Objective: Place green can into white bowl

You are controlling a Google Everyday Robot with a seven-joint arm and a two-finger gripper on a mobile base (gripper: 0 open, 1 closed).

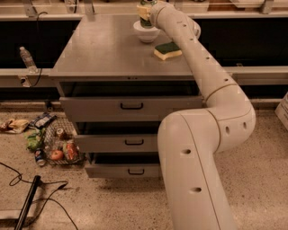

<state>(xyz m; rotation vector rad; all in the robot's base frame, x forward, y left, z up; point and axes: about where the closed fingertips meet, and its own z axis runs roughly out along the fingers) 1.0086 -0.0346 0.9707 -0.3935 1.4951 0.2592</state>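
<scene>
The white bowl (147, 34) stands at the far edge of the grey cabinet top (108, 49). My arm reaches over the top from the right. The gripper (145, 12) is right above the bowl and opening around the green can (146, 21). The can hangs upright with its lower end at the bowl's mouth; its top is hidden by the gripper. I cannot tell whether the can touches the bowl's inside.
A yellow-and-green sponge (168, 50) lies just right of the bowl, under my arm. The cabinet has three partly open drawers (130, 107). A water bottle (27, 58) stands on the left ledge. Litter (51, 144) and cables (31, 197) lie on the floor at left.
</scene>
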